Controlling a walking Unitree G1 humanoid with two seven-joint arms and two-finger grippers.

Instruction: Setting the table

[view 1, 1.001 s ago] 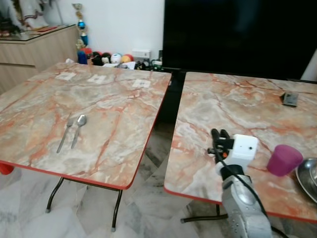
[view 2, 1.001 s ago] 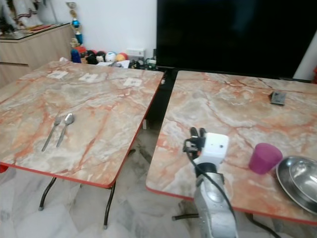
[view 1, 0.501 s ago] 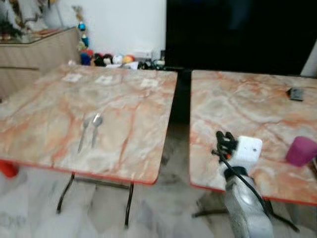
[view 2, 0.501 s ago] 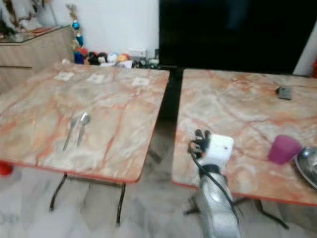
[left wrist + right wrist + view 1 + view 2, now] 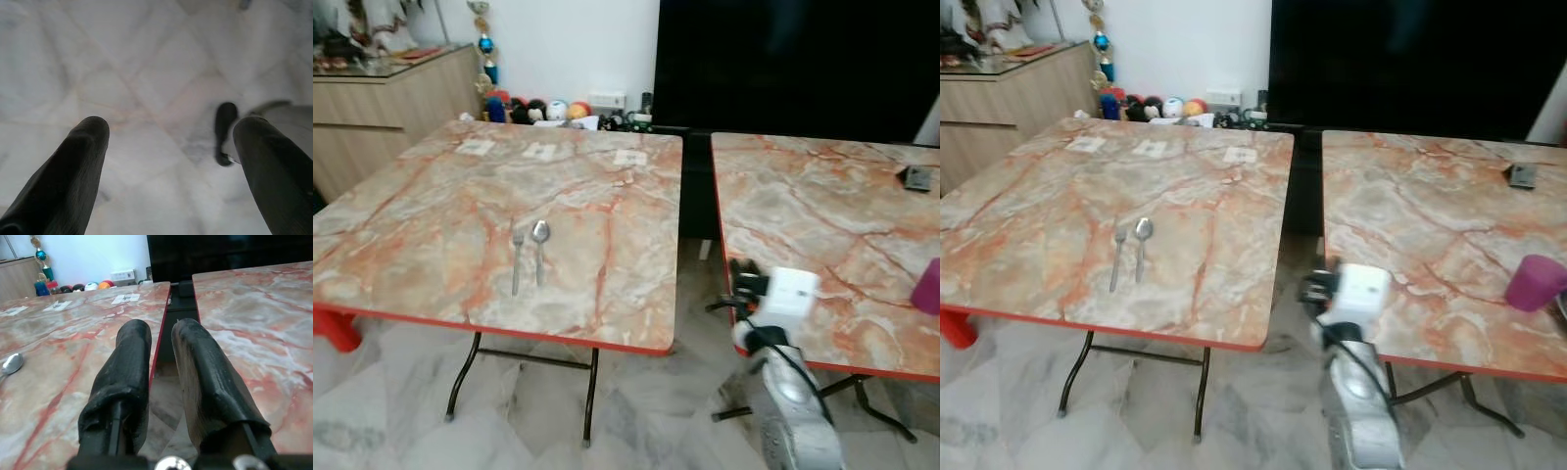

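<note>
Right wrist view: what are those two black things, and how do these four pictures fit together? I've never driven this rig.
Those are the two fingers of the right end effector, seen from a camera on that wrist. A narrow gap separates them and they hold nothing. The two wide pictures come from the robot's head. In them the silver right arm reaches forward, with its end effector over the gap between two marble tables. A fork and a spoon lie side by side on the left table. On the right table stand a purple cup and a small dark object, too small to identify. The left wrist view looks down at the tiled floor past the left end effector, fingers wide apart and empty.
</note>
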